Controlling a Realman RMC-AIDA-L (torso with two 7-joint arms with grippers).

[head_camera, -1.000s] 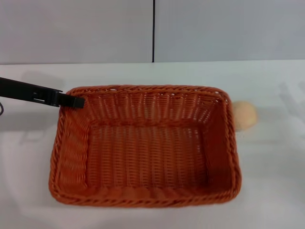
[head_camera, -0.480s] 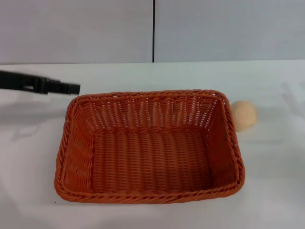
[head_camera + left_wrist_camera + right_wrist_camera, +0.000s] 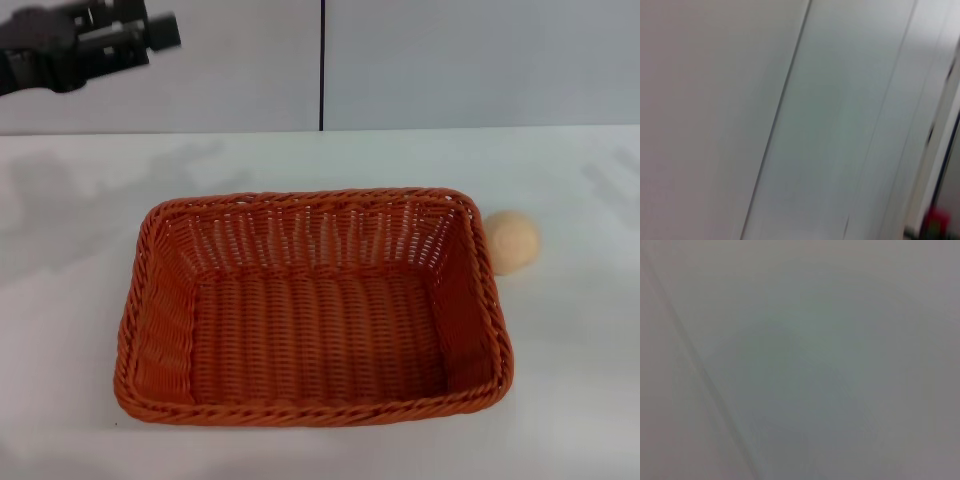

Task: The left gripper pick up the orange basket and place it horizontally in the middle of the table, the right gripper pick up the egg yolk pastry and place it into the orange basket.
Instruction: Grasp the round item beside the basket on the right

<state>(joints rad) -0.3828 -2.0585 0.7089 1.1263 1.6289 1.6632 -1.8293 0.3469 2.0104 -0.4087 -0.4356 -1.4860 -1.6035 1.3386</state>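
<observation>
orange basket: the orange basket (image 3: pixel 315 305) is sitting flat on the table, open side up, its long sides running left to right, about in the middle of the head view. nothing is lying inside it.
egg yolk pastry: the egg yolk pastry (image 3: pixel 512 241) is resting on the table just beside the basket's far right corner, outside the rim. if it is touching the rim or only very close, i cannot tell.
left gripper: the left gripper (image 3: pixel 150 33) is hanging high at the far left, in front of the wall, well apart from the basket. it is holding nothing and touching nothing. the fingers are looking blurred, so how far open they are i cannot tell.
right gripper: it is not showing in the head view, and its wrist view is giving only a plain pale grey surface.
edges and open room: the basket's braided rim is showing whole on all four sides. free white surface is lying to the left of the basket, behind it, and to the right around the pastry. the near rim is sitting close to the bottom of the head view.
table: the table (image 3: pixel 70 260) is white and smooth, carrying soft grey shadows at the far left and far right.
room: a pale grey wall (image 3: pixel 450 60) is standing behind the table, with one dark vertical seam (image 3: pixel 322 65) in it.
</observation>
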